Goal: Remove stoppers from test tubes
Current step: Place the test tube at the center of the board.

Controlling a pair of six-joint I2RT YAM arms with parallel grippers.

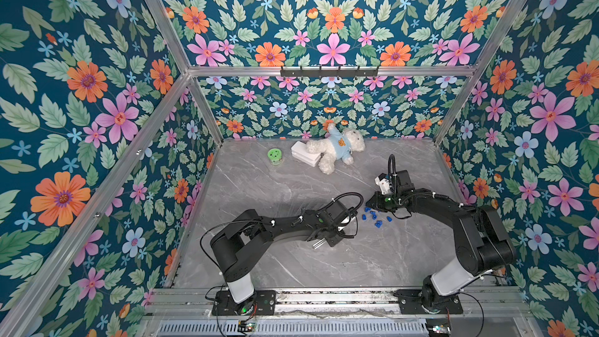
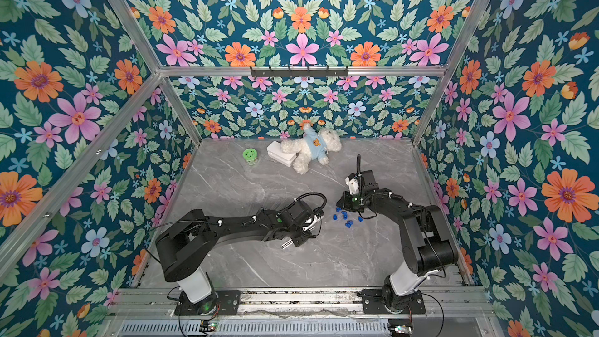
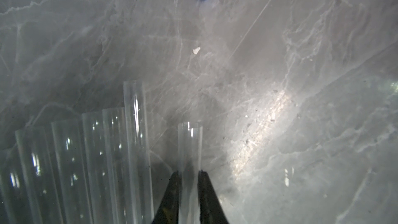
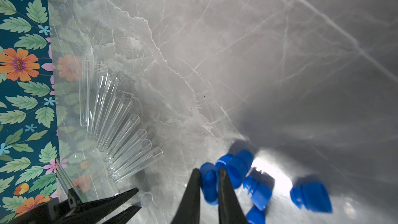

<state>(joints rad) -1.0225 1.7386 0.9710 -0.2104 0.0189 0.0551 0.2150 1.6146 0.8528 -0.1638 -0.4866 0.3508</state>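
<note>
Right of the worktop's point(image 1: 275, 196) middle lie loose blue stoppers point(image 1: 376, 217) — the right gripper point(image 4: 208, 171) is pinched on one stopper point(image 4: 210, 190). Just left of them the left gripper point(image 3: 189, 173) clamps a clear tube point(image 3: 190, 143) (mouth open), other test tubes point(image 3: 92, 158) lying alongside.

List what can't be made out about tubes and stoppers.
- Tube count: row runs off the left wrist view's edges; in top views, too faint or under the left arm.
- Held tube: other end cut off behind the left gripper, same view.
- Stopper count: pile overlaps behind the right gripper in its wrist view; too small in top views.
</note>
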